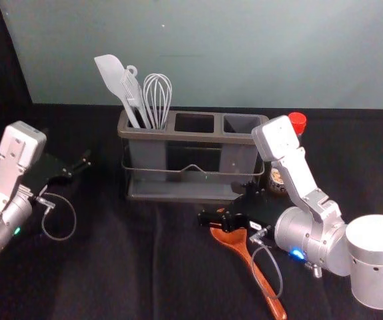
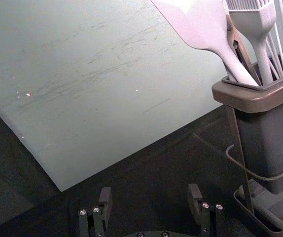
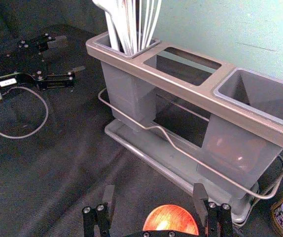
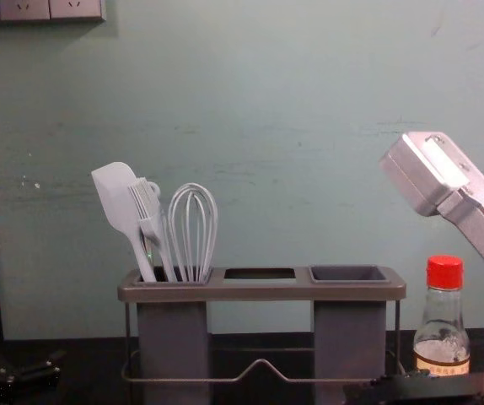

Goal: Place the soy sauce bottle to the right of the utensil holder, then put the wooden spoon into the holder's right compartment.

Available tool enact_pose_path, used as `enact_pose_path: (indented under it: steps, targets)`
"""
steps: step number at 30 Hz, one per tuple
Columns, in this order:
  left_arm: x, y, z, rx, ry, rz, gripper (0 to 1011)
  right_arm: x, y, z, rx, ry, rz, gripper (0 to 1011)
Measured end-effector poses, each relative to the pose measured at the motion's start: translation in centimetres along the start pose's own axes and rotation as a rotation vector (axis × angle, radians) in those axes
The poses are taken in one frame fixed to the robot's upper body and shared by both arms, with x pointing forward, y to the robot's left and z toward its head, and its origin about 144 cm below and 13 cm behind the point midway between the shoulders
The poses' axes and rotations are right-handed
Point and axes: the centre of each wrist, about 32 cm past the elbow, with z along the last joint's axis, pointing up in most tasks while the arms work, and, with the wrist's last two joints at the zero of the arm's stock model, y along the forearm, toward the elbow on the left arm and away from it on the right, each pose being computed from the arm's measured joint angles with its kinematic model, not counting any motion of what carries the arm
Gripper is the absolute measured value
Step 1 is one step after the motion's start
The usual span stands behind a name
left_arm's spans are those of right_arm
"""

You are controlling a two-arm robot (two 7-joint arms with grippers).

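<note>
Judging coming grasp: right claw (image 3: 155,191), spread and empty, over bowl of wooden spoon (image 1: 231,240); handle slants robotward, rightward. Left claw (image 2: 150,190) open, left of holder (image 1: 191,136).

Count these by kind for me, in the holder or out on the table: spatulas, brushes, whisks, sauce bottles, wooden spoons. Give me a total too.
Spatula: 1
Brush: 1
Whisk: 1
Soy sauce bottle: 1
Wooden spoon: 1
Total: 5
</note>
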Motion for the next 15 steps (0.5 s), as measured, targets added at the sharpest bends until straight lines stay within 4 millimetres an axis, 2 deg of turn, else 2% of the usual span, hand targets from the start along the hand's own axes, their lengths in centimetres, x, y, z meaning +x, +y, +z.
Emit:
enact_pose_path:
  steps: [15]
  targets:
    - [0.00, 0.00, 0.00, 0.000, 0.000, 0.000, 1005, 0.18, 0.30, -0.11, -0.053, 0.013, -0.005, 1002]
